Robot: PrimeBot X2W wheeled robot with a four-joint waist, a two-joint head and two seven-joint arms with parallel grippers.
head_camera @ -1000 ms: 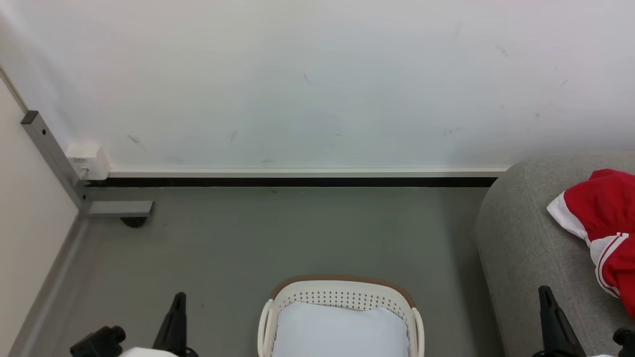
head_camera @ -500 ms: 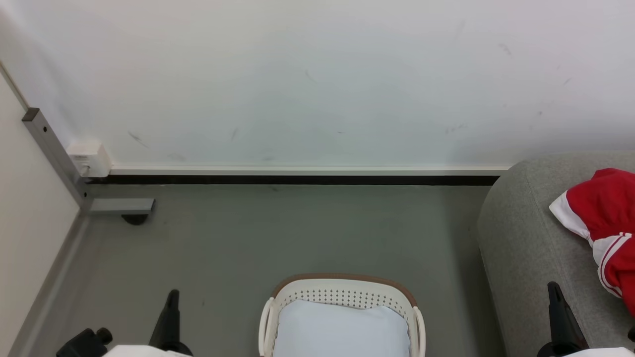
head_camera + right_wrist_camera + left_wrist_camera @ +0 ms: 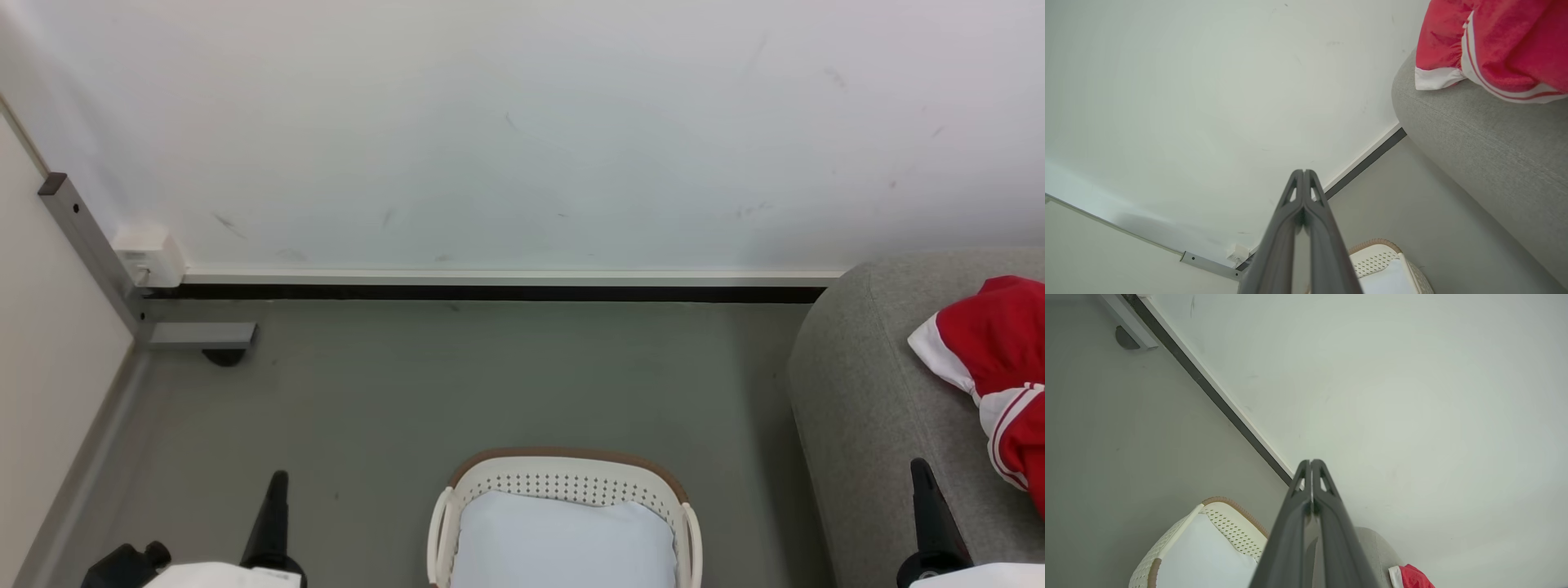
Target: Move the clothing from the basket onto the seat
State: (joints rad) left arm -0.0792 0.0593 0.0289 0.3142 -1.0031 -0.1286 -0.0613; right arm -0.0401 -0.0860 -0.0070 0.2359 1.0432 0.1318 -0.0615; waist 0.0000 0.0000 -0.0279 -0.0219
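The red clothing [image 3: 1004, 343] with white trim lies on the grey seat [image 3: 865, 384] at the right; it also shows in the right wrist view as clothing [image 3: 1494, 41] on the seat [image 3: 1486, 139]. The cream basket [image 3: 563, 478] with a brown rim stands on the floor at bottom centre and holds a plain white pad [image 3: 563, 543]. My left gripper [image 3: 276, 482] is shut and empty, left of the basket. My right gripper [image 3: 921, 469] is shut and empty over the seat's front edge. The wrist views show each gripper, left [image 3: 1310, 462] and right [image 3: 1303, 172], with fingers pressed together.
A white wall [image 3: 522, 122] with a dark baseboard runs behind. A grey metal post [image 3: 90, 253] with a foot and a white socket box [image 3: 147, 253] stand in the left corner. Grey floor [image 3: 490, 376] lies between wall and basket.
Both grippers have moved slightly farther apart in the head view. The scene has shifted slightly up, so the camera has moved a little. The clothing lies where it was.
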